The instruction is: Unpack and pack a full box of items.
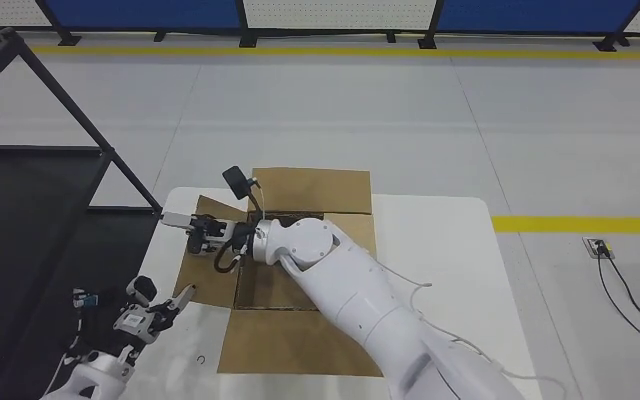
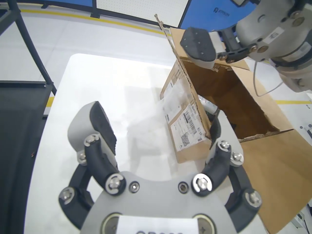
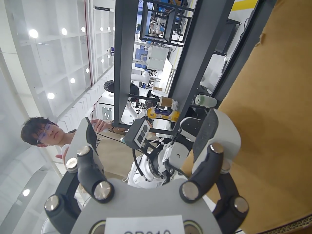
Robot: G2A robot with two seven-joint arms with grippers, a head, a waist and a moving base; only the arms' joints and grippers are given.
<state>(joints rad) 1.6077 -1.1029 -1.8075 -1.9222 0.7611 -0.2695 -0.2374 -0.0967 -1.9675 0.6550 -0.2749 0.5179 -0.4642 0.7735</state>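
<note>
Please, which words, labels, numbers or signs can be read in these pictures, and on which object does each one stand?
White wall panel: a brand logo, legible, left unquoted.
Blue wall panel: the same logo, smaller.
Shipping label on the cardboard box flap: barcodes and small print, too blurred to read.
Left tag on the left gripper: cut off by the picture's edge.
Right tag on the right gripper: cut off likewise.

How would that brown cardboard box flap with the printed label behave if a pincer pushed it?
Probably it would swing on its fold rather than bend: the brown labelled cardboard flap stands stiff and flat. It looks light, being one thin sheet. The open cardboard box might slide on the smooth white table too.
</note>
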